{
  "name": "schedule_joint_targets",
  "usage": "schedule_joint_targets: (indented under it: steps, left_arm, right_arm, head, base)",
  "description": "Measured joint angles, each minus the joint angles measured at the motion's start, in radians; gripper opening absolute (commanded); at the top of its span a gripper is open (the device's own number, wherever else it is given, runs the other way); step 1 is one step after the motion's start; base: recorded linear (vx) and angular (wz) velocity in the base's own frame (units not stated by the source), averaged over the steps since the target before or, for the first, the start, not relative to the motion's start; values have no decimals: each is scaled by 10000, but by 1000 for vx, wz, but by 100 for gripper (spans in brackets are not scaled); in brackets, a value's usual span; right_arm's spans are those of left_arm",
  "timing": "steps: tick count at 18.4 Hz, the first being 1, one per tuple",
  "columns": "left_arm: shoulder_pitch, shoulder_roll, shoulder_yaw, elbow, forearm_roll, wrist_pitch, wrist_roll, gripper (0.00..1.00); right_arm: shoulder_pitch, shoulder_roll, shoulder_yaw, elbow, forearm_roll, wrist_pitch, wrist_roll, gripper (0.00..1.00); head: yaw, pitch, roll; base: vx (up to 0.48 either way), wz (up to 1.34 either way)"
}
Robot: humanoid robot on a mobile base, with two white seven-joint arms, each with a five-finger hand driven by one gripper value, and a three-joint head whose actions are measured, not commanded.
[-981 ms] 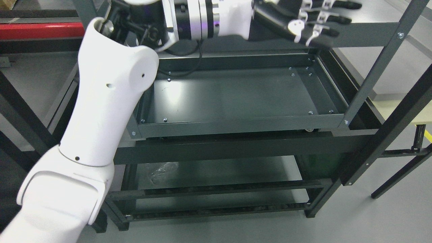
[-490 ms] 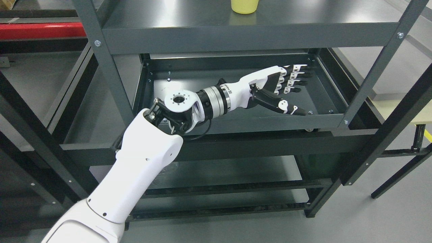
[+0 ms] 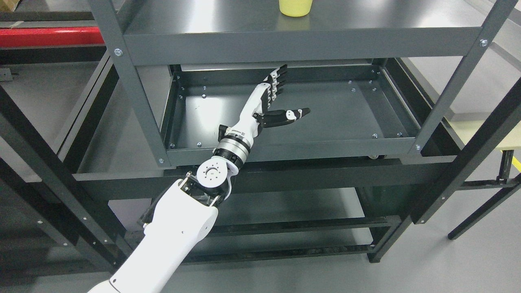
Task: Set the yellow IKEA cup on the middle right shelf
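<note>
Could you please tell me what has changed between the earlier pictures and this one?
The left hand dropped from beside the top shelf down to the tray shelf, then swung from the tray's right side back toward its middle while the arm pulled lower. Its fingers stayed open and empty throughout. The yellow cup, once uncovered, stayed put on the top shelf, and the rack did not move.

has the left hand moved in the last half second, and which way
Yes. The left hand swung left across the tray shelf, away from its right wall toward the middle, fingers spread, empty.

Grey floor (image 3: 456, 260), red beam (image 3: 49, 37)
</note>
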State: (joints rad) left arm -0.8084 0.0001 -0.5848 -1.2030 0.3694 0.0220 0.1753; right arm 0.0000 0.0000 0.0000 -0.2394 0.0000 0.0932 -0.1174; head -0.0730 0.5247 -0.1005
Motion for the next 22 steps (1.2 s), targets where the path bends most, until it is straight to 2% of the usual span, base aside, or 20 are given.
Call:
schedule_joint_targets:
  steps: [3,6,8,10,16,22]
  left_arm:
    - [941,0,525,-504,-201,281,-637,96]
    - [2001,-1,1168,-1279,-331,1094,-2186,96]
    - [2658,-1,1705,-1807,-398,1284,-3392,99]
    - [3165,0,2248,-2259,-539,1322,-3957,99]
    - [3773,-1,3693,-3468,-1646,1362,-3494,99]
    - [3811,-1,4440,-4035,-2556,1368,-3400,99]
  right_arm:
    - [0,0,0,0,0,0,0,99]
    - [0,0,0,0,0,0,0,99]
    - [0,0,0,0,0,0,0,99]
    - [0,0,0,0,0,0,0,99]
    - [0,0,0,0,0,0,0,99]
    - [0,0,0,1,0,0,0,99]
  head:
    - [0,0,0]
    - [0,0,0]
    - [0,0,0]
    - [0,0,0]
    - [0,0,0]
    - [0,0,0]
  base:
    - [0,0]
    - [0,0]
    - [0,0]
    - [0,0]
    - [0,0]
    - [0,0]
